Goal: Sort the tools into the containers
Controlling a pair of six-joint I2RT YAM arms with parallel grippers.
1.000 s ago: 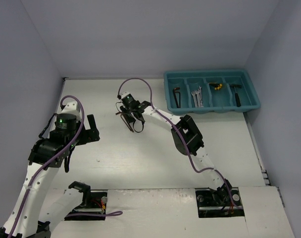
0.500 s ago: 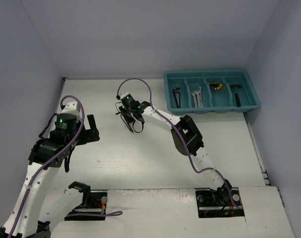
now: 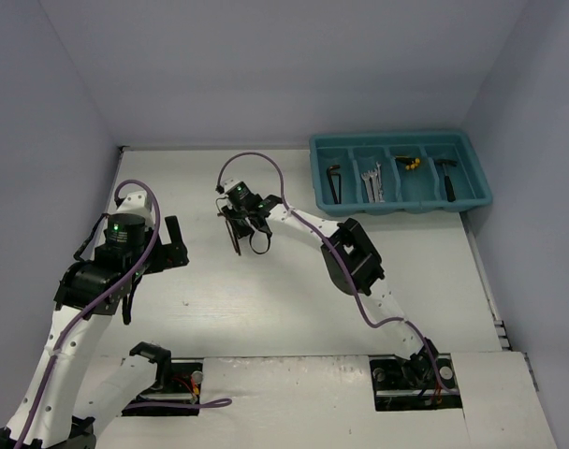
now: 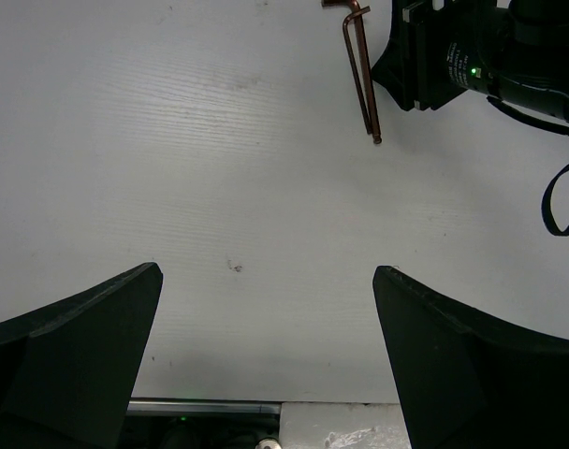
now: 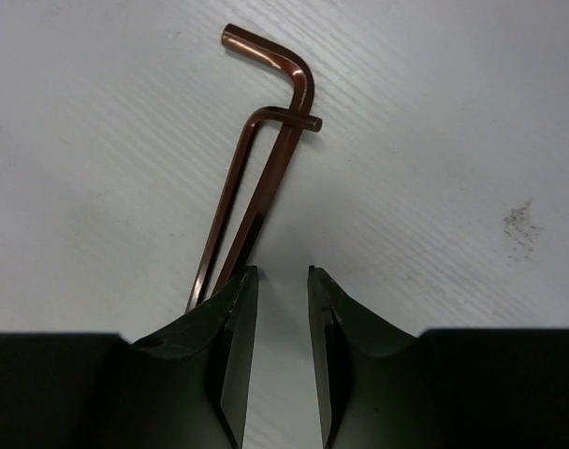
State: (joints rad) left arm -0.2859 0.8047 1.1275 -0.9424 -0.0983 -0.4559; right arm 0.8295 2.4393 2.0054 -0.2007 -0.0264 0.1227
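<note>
Two reddish L-shaped hex keys lie side by side on the white table, a thicker one (image 5: 286, 122) and a thinner one (image 5: 230, 201), also seen as one thin line (image 3: 234, 232) (image 4: 361, 75). My right gripper (image 5: 283, 273) (image 3: 240, 223) hangs right over their long ends. Its jaws stand a narrow gap apart with only bare table between them, and the keys run under the left finger (image 5: 230, 299). My left gripper (image 4: 266, 281) (image 3: 172, 245) is wide open over bare table at the left. The teal tray (image 3: 401, 210) holds a hex key (image 3: 333, 182), wrenches (image 3: 372, 182), yellow-and-black pieces (image 3: 408, 162) and a small hammer (image 3: 446, 176), one kind per compartment.
The tray sits at the far right corner against the walls. Grey walls close in the table on three sides. The right arm's elbow (image 3: 352, 254) and a purple cable (image 3: 266, 164) stretch across the middle. The arm bases stand at the near edge.
My right gripper has shifted slightly left over the hex keys, its narrow gap unchanged. The left arm has not moved.
</note>
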